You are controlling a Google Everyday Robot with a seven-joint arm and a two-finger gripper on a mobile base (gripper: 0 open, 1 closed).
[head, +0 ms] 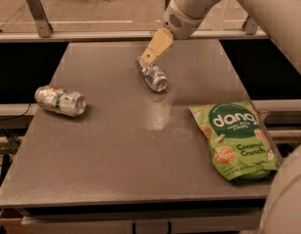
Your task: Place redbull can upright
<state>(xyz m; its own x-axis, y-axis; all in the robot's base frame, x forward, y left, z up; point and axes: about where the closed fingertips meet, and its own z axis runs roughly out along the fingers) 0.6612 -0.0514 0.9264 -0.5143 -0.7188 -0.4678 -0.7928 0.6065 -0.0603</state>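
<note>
The redbull can [153, 75] is slim and silver with bluish markings. It lies on its side near the far middle of the grey table [116, 155], its length running from far left to near right. My gripper [149, 56] comes down from the upper right on the white arm. Its tan tip is right at the can's far end, and I cannot tell whether it touches the can.
A fatter silver can [60, 100] with green and orange markings lies on its side near the table's left edge. A green Dang Coconut Crunch bag [235, 140] lies flat at the right front. A rail with metal posts [38, 11] runs behind the table.
</note>
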